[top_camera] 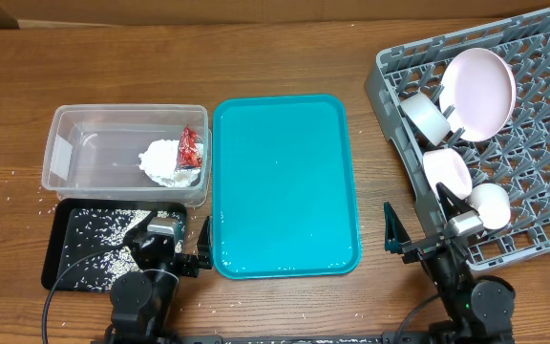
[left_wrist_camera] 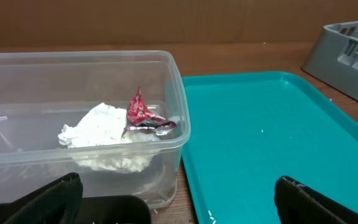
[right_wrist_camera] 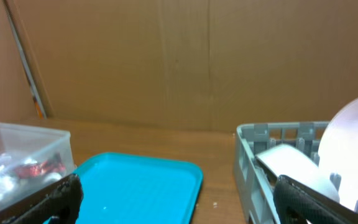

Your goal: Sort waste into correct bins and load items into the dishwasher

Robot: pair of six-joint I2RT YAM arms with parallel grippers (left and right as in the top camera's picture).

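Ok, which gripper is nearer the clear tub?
Left. The left gripper sits at the clear tub's near edge, over the black tray; the right gripper is across the teal tray, by the grey rack.

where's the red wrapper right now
In the overhead view, the crumpled red wrapper sits inside the clear plastic tub on the left, at its right end against the white tissue wad, near the teal tray.

dish rack [top_camera: 542,162]: right side cut off | plate [right_wrist_camera: 356,143]: wholly in view | rice grains [top_camera: 94,234]: uncountably small
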